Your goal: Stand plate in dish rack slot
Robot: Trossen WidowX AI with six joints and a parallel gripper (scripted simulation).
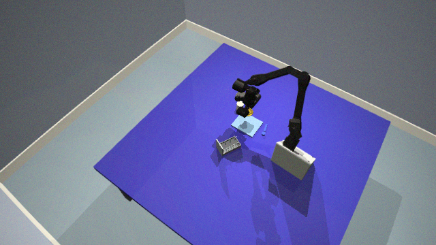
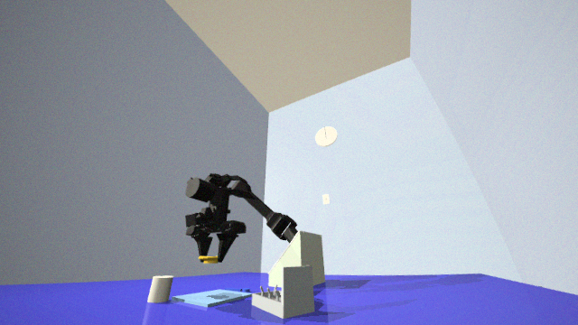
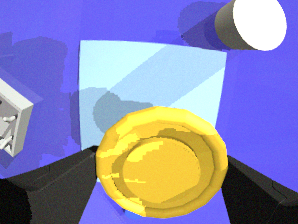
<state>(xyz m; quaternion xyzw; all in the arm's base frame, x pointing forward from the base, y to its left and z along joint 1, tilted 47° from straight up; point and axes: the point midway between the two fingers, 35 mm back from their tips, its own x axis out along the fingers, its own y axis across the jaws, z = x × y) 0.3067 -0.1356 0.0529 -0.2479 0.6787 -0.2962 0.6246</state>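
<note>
My gripper (image 1: 248, 111) (image 2: 209, 259) (image 3: 161, 159) is shut on the yellow plate (image 1: 250, 111) (image 2: 208, 259) (image 3: 162, 161), one finger on each side of its rim. It holds the plate flat in the air, well above the light blue mat (image 1: 257, 127) (image 2: 199, 300) (image 3: 193, 72). The grey dish rack (image 1: 228, 145) (image 2: 282, 293) (image 3: 9, 125) with its upright rails stands on the blue table, in front of the mat and apart from the gripper. In the wrist view only the rack's corner shows at the left edge.
A white cylinder cup (image 2: 160, 289) (image 3: 256, 19) (image 1: 240, 103) stands beside the mat's far side. A small blue stick (image 1: 264, 129) lies on the table right of the mat. The arm's pale base block (image 1: 293, 160) (image 2: 304, 253) stands to the right of the rack.
</note>
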